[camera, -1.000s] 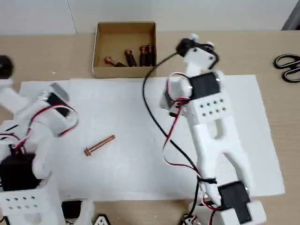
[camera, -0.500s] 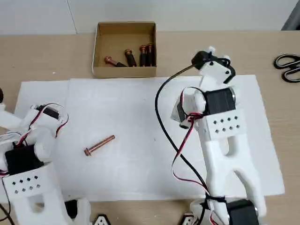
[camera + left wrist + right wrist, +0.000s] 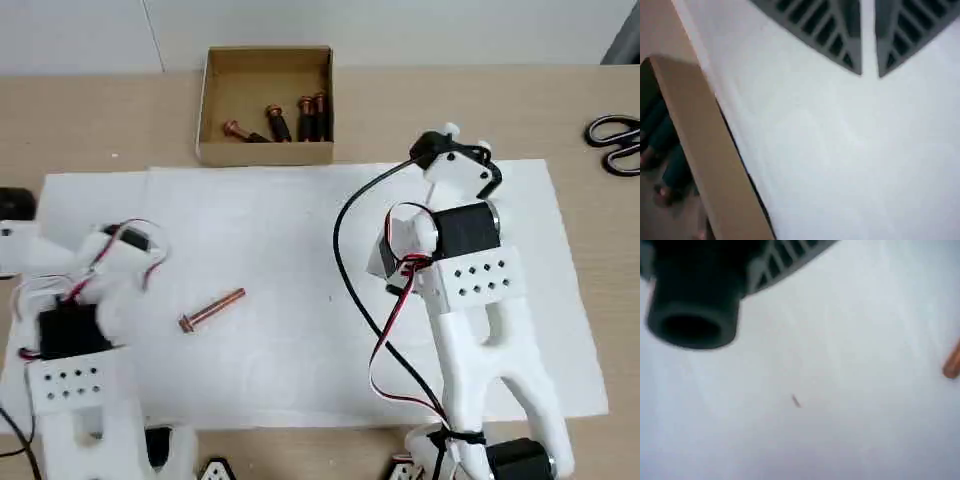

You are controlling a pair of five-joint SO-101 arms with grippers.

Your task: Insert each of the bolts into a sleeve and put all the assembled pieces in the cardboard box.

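You are at the step of the last loose bolt. The bolt [image 3: 212,309] lies free on the white sheet [image 3: 300,230], between the two arms. Its head points toward the left arm and nothing touches it.

Your right end effector [image 3: 385,258] is closed on a black sleeve [image 3: 692,315]. The open hole of the sleeve shows at its free end, and the sleeve hangs above the sheet, well apart from the bolt. Your left end effector [image 3: 870,70] has its jaws almost together with nothing between them, over the sheet near the edge of the surface [image 3: 700,150]. The cardboard box [image 3: 205,100] stands beyond the sheet and already holds several assembled pieces [image 3: 290,120], so I judge that the task is near its end.

For the next move, you need to open the left end effector and take the bolt near the head, so that the shaft is free. Then bring the shaft in line with the hole of the sleeve; even a small tilt will probably stop the insertion. After this, the assembled piece goes into the box.
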